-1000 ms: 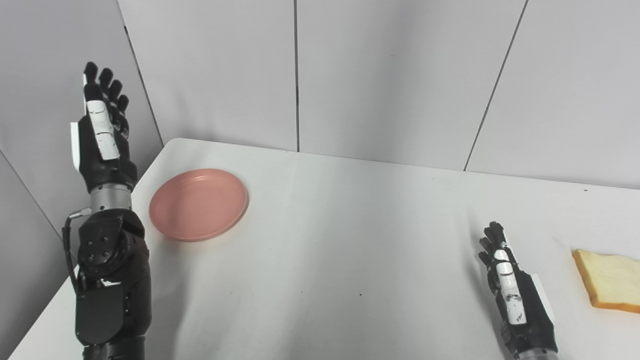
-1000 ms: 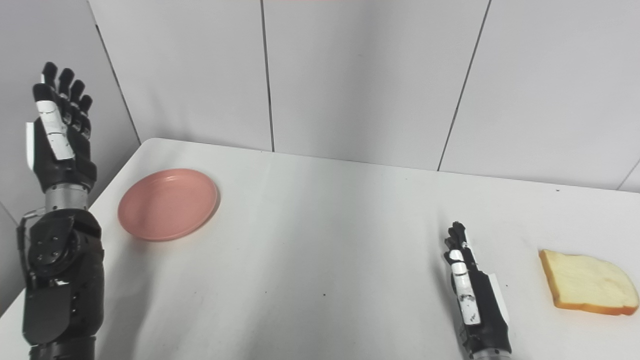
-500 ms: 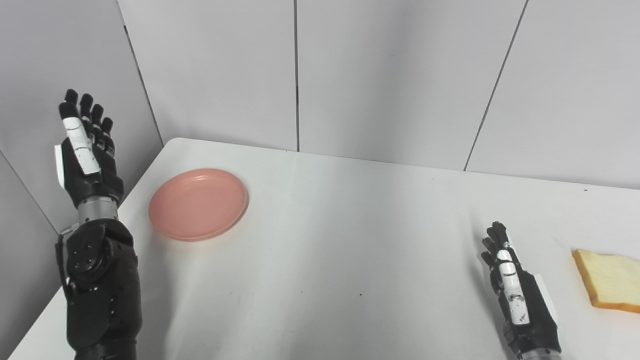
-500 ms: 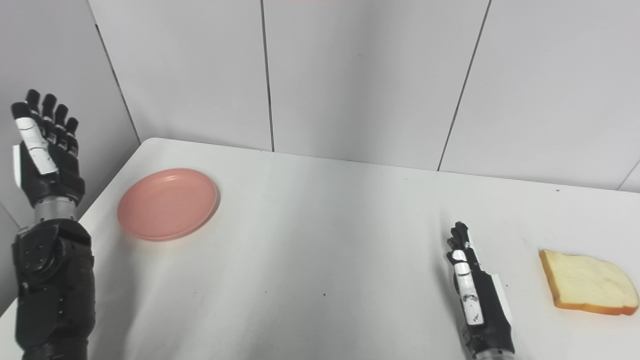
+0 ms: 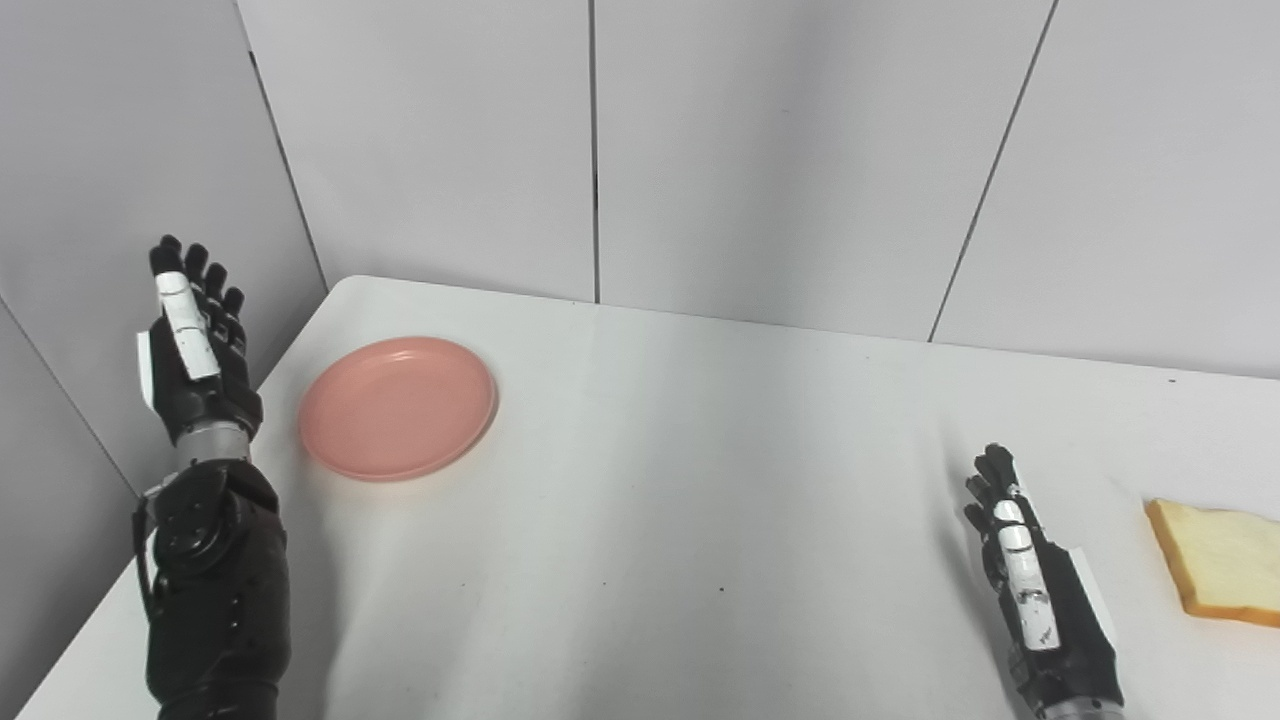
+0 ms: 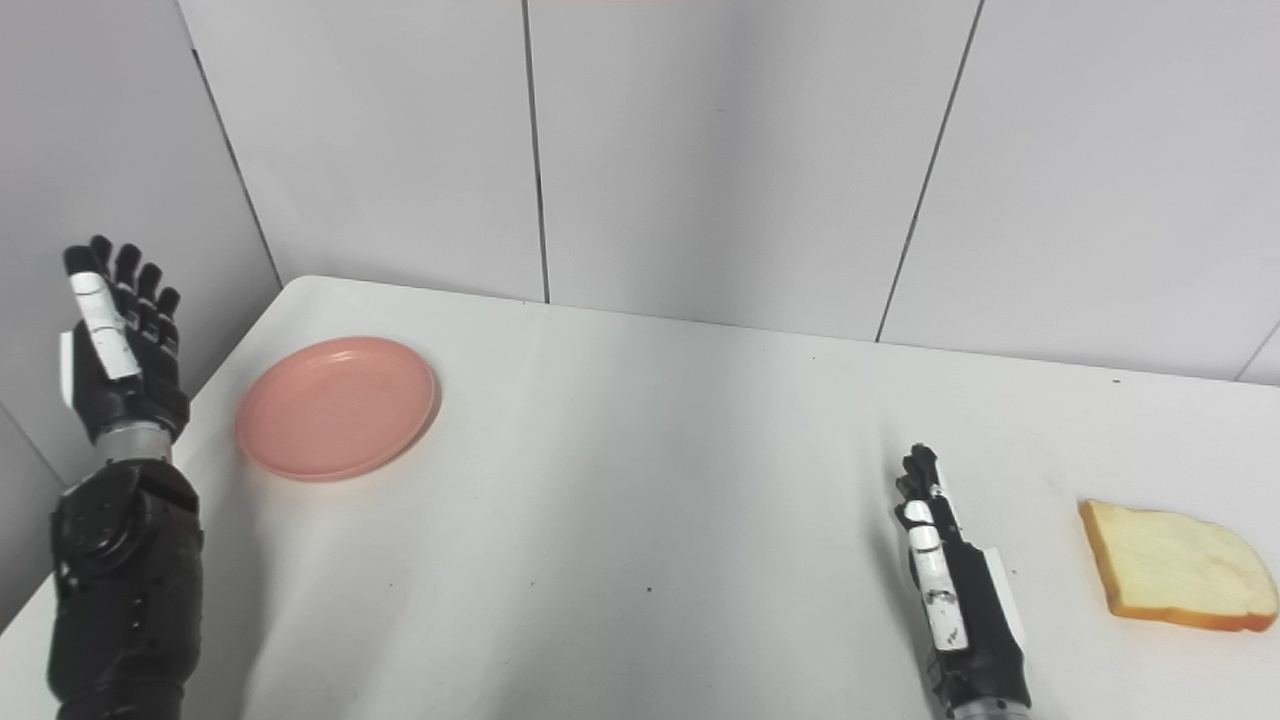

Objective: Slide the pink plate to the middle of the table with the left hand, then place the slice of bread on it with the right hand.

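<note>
A round pink plate (image 5: 398, 407) lies on the white table (image 5: 680, 480) near its far left corner. My left hand (image 5: 195, 345) is raised beside the table's left edge, left of the plate and apart from it, open with fingers pointing up. A slice of bread (image 6: 1176, 566) with an orange crust lies flat near the right edge. My right hand (image 6: 950, 590) rests low over the table at the front right, to the left of the bread, open and holding nothing.
Grey wall panels (image 5: 760, 150) close off the table at the back and on the left. A few small dark specks dot the table top.
My left hand has dropped from high beside the wall to plate level and stays left of the plate. The right hand, plate and bread have barely moved.
</note>
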Tool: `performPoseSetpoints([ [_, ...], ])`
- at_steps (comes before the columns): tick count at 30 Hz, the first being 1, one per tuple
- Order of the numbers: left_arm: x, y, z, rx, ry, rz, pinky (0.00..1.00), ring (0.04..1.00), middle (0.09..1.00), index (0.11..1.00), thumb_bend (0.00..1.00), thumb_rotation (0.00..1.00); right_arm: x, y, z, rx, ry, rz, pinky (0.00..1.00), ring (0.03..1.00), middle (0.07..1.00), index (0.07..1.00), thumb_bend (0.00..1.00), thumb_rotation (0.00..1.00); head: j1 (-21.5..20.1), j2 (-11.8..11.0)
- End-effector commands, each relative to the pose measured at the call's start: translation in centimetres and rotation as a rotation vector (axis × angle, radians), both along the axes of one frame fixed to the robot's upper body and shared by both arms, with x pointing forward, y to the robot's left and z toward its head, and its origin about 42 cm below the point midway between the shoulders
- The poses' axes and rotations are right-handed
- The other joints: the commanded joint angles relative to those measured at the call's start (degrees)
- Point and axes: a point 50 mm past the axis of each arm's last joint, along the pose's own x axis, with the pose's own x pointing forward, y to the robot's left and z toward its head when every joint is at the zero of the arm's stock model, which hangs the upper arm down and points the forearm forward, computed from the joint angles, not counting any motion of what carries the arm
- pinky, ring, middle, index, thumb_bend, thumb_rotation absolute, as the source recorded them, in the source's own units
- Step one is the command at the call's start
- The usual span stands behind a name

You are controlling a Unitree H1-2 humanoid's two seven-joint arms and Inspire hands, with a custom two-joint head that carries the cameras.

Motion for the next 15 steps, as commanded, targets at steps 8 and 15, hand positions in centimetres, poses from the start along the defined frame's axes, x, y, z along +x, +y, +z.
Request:
performPoseSetpoints([
  [8,1.9,-0.3,1.7,0.031,-0.073,0.02,1.0,0.998,0.993,1.0,0.87,0.94,0.5,0.0,2.0,0.0,-0.103,0.004,1.0,1.0,1.0,1.0,0.23,1.0,0.41,-0.14],
  [15,2.2,0.2,0.8,-0.004,-0.046,0.019,1.0,1.0,1.0,1.0,0.9,0.91,0.4,0.0,2.0,-0.008,-0.103,0.0,1.0,1.0,1.0,1.0,0.25,1.0,0.63,-0.05],
])
